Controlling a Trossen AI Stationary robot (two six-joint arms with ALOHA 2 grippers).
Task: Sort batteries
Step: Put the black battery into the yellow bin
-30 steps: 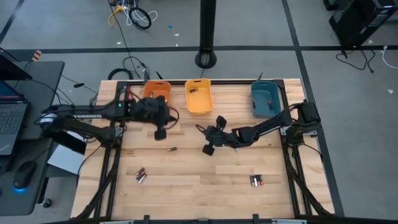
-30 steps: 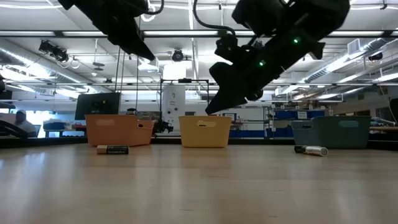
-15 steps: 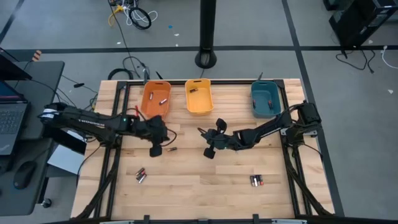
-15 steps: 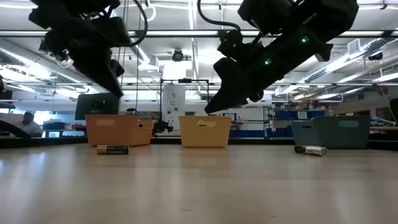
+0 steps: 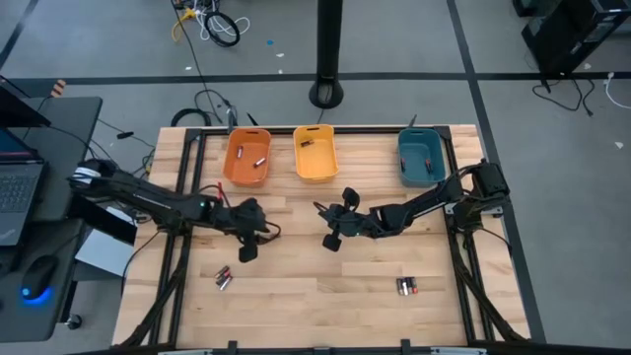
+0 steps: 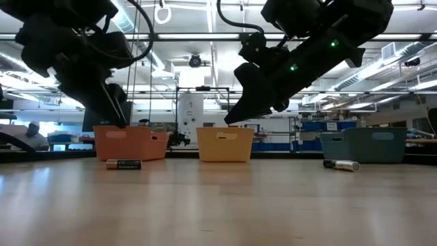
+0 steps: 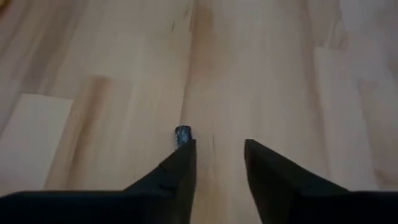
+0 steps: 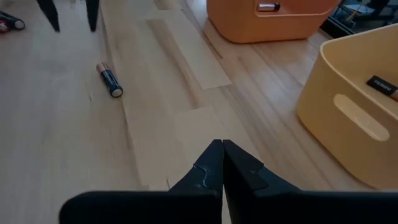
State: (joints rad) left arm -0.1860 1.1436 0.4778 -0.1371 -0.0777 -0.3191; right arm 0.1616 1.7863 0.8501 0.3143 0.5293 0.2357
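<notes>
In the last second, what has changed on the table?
The left gripper left the orange bin and came down toward the table's near side, to the lone battery on the wood; its jaws have opened and grip nothing. The right gripper stayed shut mid-table. The battery groups at near left and near right have not moved.

Three bins (image 5: 315,155) line the table's (image 5: 325,316) far edge, with batteries (image 5: 223,279) scattered nearer its front.
</notes>
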